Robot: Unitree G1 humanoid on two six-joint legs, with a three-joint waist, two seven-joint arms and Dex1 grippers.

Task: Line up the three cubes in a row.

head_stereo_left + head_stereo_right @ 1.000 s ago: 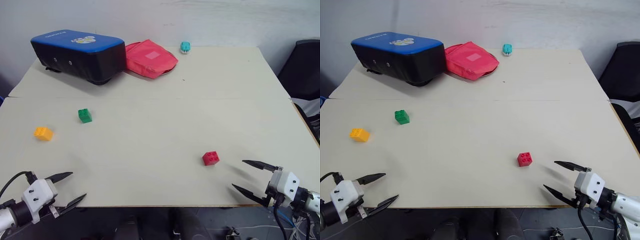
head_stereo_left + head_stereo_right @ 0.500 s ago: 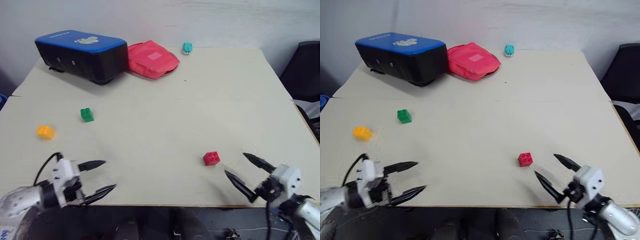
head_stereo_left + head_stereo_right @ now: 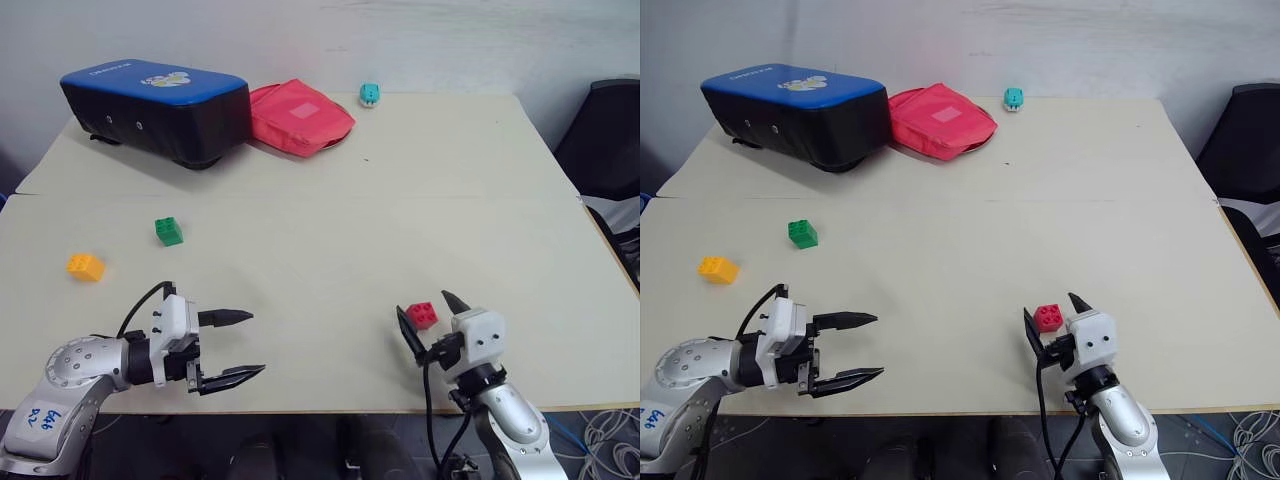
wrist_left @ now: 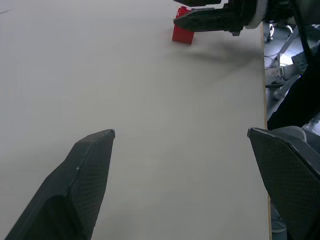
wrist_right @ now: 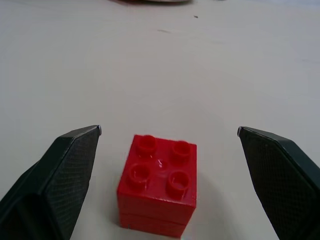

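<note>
Pale and wide, the tabletop (image 3: 400, 200) is carrying everything we are working with, set against a plain wall.

We are starting with the red cube (image 3: 422, 314), which is sitting studs up near the front edge on our right side. Our right gripper (image 3: 428, 318) is reaching level over that edge with its fingers (image 5: 60, 165) spread wide, and the cube is lying between the two tips without touching either, squarely on the line the gripper is pointing along. In the right wrist view one flat face is looking back at us, so the fingers are flanking its two side faces. Nothing is being gripped there.

Well off to the left, the green cube (image 3: 169, 231) and the orange-yellow cube (image 3: 86, 266) are sitting near each other but apart, with the orange-yellow one closer to the left edge and a little nearer to us. Our left gripper (image 3: 245, 343) is hovering low near the front edge, fingers (image 3: 228, 317) fully apart and empty, pointing rightward across the tabletop. Both of those cubes are lying behind and to the left of its tips.

We are judging the right arm the clear choice for the red cube; closing on it looks like the next move.

Farther back, a blue and black case (image 3: 155, 105), a red pouch (image 3: 298, 117) and a small teal toy (image 3: 370, 94) are sitting by the wall.
</note>
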